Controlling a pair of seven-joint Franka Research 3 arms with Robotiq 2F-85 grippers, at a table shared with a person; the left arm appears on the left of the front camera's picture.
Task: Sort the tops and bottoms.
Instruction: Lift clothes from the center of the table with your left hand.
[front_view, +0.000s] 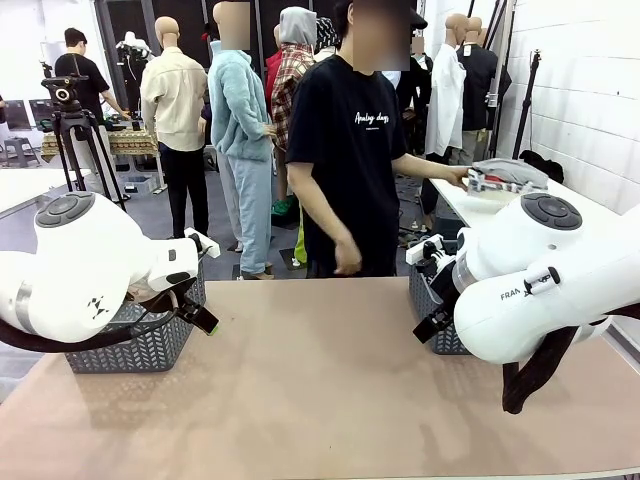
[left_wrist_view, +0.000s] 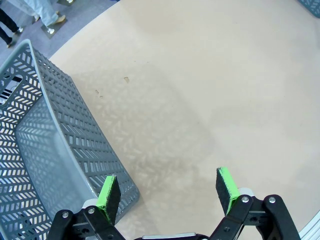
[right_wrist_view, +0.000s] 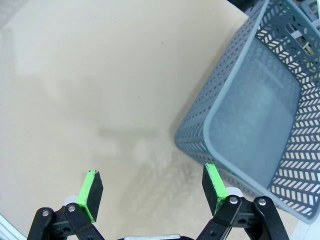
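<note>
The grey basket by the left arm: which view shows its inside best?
The left wrist view: it looks down into the left basket, and the part of the floor that shows is bare. The front view gives its outer wall, with the left arm across its top. The right wrist view has the other basket.

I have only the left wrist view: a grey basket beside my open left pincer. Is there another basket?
Observer: Yes, a second grey basket stands at the right side of the table, and it is empty.
Operator: Does the right pincer hold something?
Observer: No, the right pincer is open over bare tabletop.
Operator: Where are the clothes?
Observer: The person's hand touches folded garments on a side table beyond the far right corner.
</note>
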